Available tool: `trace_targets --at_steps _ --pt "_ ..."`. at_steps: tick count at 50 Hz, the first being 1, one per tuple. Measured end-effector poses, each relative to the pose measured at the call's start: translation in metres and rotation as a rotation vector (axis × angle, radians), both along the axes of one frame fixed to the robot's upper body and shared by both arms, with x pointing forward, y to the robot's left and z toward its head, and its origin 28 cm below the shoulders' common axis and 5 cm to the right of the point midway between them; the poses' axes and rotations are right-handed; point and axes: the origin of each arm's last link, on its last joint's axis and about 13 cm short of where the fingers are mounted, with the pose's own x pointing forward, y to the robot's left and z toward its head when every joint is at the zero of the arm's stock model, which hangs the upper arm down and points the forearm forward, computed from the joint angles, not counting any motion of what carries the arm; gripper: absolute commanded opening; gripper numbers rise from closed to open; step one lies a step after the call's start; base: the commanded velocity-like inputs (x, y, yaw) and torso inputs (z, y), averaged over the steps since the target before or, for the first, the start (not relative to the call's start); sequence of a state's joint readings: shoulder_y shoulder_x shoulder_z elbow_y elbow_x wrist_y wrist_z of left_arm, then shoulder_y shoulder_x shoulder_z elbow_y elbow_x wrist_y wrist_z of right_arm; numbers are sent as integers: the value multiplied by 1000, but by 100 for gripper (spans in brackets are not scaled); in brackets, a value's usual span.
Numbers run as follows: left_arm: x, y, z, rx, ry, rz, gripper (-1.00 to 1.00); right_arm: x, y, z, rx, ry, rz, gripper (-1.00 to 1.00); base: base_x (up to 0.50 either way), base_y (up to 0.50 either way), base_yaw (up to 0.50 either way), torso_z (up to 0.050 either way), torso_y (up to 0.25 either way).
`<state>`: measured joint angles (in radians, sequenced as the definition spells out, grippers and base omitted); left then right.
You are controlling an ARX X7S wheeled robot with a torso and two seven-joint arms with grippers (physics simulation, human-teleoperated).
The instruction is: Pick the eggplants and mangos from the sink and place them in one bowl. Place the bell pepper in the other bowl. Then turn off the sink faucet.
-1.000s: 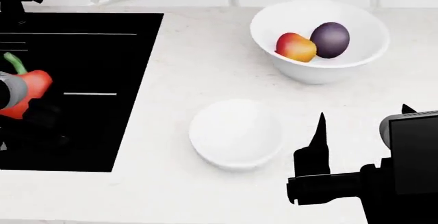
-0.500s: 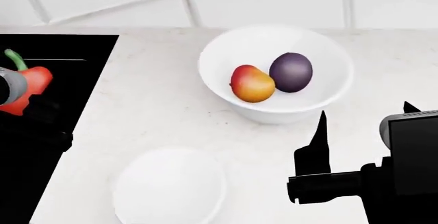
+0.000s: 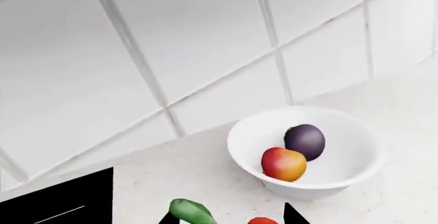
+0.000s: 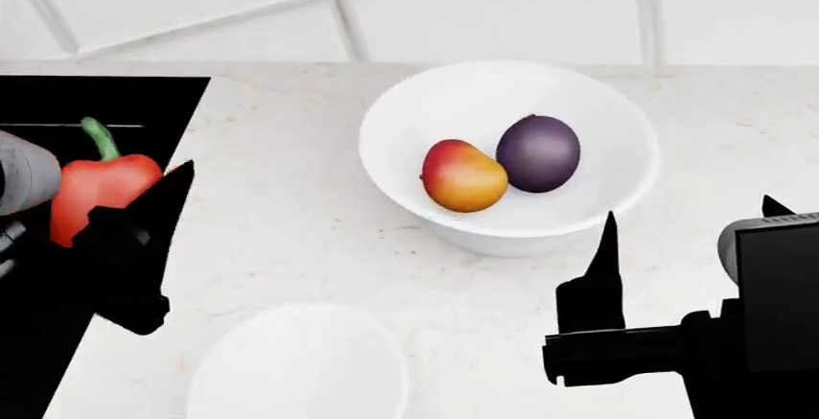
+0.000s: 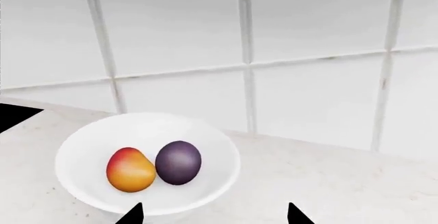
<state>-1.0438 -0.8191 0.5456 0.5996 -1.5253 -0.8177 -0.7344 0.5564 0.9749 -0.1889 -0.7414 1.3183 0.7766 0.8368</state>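
My left gripper [image 4: 128, 198] is shut on the red bell pepper [image 4: 92, 189], held over the sink's [image 4: 77, 98] right edge beside the counter. In the left wrist view its green stem [image 3: 192, 211] and a bit of red [image 3: 262, 220] show between the fingertips of the left gripper [image 3: 229, 218]. One white bowl [image 4: 384, 112] holds a mango [image 4: 461, 176] and a plum [image 4: 538, 153]. The other bowl [image 4: 301, 361] sits nearer, with nothing in it. My right gripper [image 4: 688, 213] hovers open to the right of the bowls. The sink faucet is out of view.
A white tiled wall [image 4: 486, 7] rises right behind the counter [image 4: 282, 208]. The right wrist view looks at the filled bowl [image 5: 75, 147], with mango [image 5: 130, 170] and plum [image 5: 178, 162], and the right gripper [image 5: 213, 215] has nothing between its fingers.
The left gripper has carried the bell pepper to the right, toward the counter edge, and its dark finger now shows. The head view swung right and then nearly settled. The right gripper held still.
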Motion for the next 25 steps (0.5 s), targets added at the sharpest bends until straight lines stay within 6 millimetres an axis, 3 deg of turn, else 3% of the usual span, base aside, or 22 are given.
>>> trace_targets --at_steps 25 --pt "-25 -39 11 88 149 -291 -100 -1 1 -1 3 13 7 100 0 0 0 0 0"
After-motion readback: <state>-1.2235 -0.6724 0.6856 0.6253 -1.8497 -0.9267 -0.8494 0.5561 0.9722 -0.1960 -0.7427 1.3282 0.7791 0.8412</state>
